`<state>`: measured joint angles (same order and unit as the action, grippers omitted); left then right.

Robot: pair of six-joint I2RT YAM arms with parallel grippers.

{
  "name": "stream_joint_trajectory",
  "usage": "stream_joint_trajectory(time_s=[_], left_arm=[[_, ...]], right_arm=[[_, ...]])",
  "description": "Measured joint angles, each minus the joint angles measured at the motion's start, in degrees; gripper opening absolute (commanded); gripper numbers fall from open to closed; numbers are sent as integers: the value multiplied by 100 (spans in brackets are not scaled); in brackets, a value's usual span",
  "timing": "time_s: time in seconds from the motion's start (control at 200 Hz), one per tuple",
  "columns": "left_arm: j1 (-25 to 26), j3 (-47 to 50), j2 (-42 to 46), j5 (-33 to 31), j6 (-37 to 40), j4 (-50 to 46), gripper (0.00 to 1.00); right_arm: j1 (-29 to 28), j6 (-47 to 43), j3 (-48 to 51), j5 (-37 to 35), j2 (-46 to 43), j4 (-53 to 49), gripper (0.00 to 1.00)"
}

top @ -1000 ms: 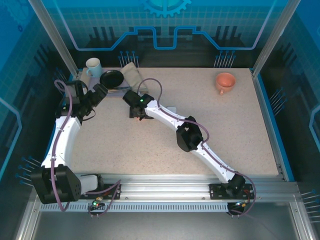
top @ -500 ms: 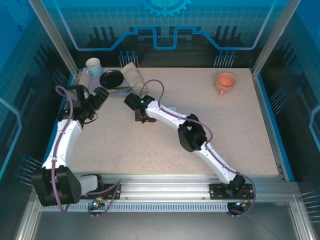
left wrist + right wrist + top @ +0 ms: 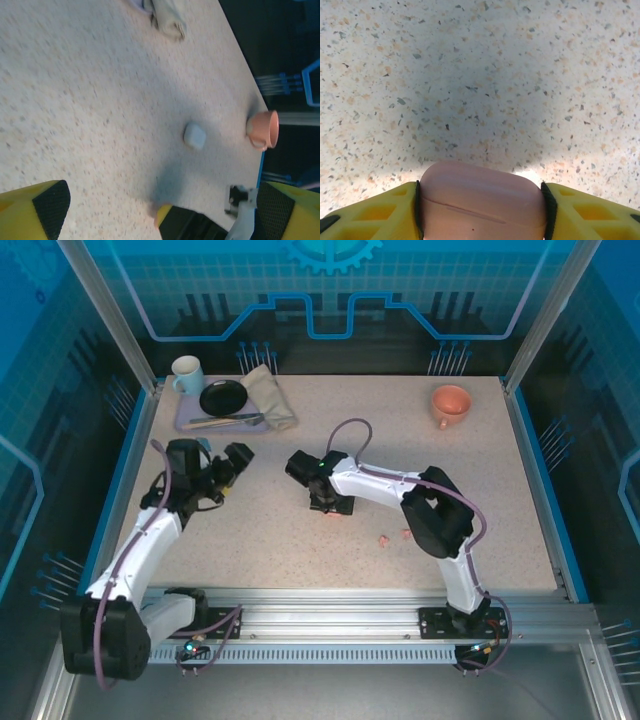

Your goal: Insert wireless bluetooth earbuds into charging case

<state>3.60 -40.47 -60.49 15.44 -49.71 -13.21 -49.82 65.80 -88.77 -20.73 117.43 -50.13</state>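
The rounded salmon-pink plastic charging case (image 3: 481, 200), lid closed, is sitting at the bottom centre of the right wrist view, and the right gripper (image 3: 330, 502) is clamping it. Two tiny salmon-pink earbuds (image 3: 384, 539) are lying nearby, lower right of centre in the top view. The left gripper (image 3: 232, 465) is hanging spread and empty. Recommended: hold the case level and open its lid first.

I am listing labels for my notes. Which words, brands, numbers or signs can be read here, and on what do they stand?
None can be read.
The pink case held in the right gripper shows a seam and a small dot, no letters.
The white case, the orange cup and the white mug look blank.
The back wall bears a gear drawing, no words.
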Motion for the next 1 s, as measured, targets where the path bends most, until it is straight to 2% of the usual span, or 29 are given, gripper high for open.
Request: stream_joint_trajectory(time_s=[0.21, 0.26, 0.345, 0.41, 0.68, 0.77, 1.0], left_arm=[[979, 1014, 398, -153, -535, 693, 99], [1217, 1145, 400, -251, -632, 839, 99], [1545, 1226, 404, -476, -748, 953, 99], [1725, 1226, 420, -645, -811, 1047, 99], [1845, 1150, 428, -1104, -866, 1178, 99], [1843, 992, 428, -1185, -844, 1134, 99], [1845, 673, 431, -1362, -728, 1034, 99]], right_arm=[[59, 304, 251, 245, -98, 267, 55], [74, 330, 251, 291, -74, 267, 60], [109, 376, 249, 328, -63, 264, 74], [125, 411, 254, 367, -63, 273, 79], [138, 535, 446, 546, -173, 479, 80], [109, 533, 511, 531, -323, 452, 84], [-111, 800, 693, 634, -809, 476, 85]])
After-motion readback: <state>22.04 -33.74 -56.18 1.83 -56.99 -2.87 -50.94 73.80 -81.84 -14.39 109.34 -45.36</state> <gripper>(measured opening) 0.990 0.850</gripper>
